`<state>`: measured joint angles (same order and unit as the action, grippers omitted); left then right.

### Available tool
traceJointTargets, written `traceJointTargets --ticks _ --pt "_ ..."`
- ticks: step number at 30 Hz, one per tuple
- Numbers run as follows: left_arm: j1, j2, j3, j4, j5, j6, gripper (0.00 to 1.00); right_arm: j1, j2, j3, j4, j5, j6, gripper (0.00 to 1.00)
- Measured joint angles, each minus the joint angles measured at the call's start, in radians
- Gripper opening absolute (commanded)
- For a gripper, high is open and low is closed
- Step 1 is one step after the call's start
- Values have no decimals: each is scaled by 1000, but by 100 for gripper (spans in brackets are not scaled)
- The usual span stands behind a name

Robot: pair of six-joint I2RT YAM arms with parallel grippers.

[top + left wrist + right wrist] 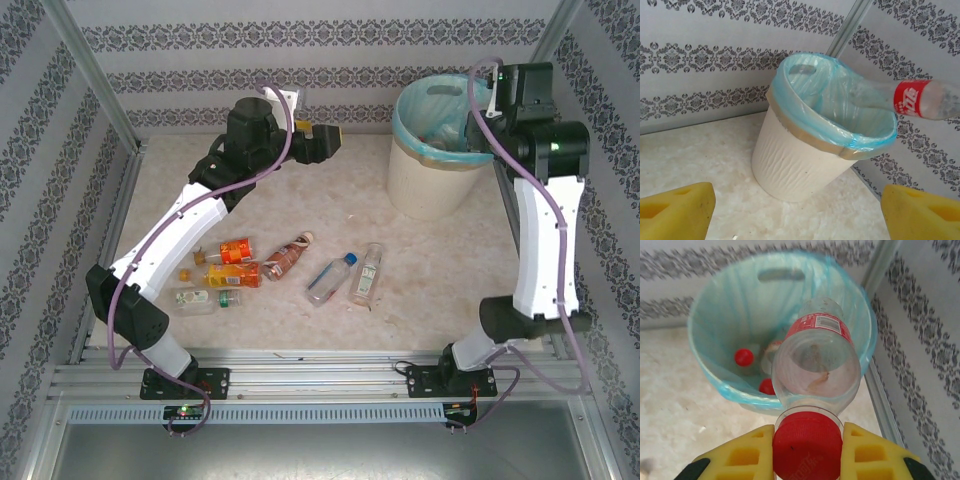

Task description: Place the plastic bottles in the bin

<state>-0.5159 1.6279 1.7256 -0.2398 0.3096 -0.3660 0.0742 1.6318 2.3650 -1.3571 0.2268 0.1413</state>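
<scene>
R gripper (807, 452) pinches the red cap of a red-label bottle (815, 355), which hangs over the bin (705, 375) and hides part of the inside; two red caps (744, 357) are clear there, the rest blurry. L gripper (797, 212) is spread, its fingertips cut off by the frame edge. Several other bottles (330, 278) lie on the beige marbled table (430, 270), w/ patterned grey wallpaper (300, 40) behind.

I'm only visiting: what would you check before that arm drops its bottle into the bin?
1. Right gripper shut on the red-capped bottle: ok.
2. Bottle's base over the bin mouth: ok.
3. Room inside the bin: ok, few bottles at the bottom.
4. Left gripper open and apart from the bin: ok.
5. All bottles binned: not ok, several loose bottles lie on the table.
</scene>
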Motion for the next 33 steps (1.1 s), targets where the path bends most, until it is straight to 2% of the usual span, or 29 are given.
traceJointTargets --ticks 6,22,28,33 --pt "0 0 0 -8 -8 28 86 -43 167 133 -128 -23 14 0" --pt "0 -8 -19 -8 -26 49 87 -154 410 198 -142 -151 40 0" --pt "0 -10 -22 -8 -26 49 87 -191 461 219 -118 -213 44 3" --pt "0 -12 -24 -8 -27 49 86 -208 504 219 -92 -262 43 11"
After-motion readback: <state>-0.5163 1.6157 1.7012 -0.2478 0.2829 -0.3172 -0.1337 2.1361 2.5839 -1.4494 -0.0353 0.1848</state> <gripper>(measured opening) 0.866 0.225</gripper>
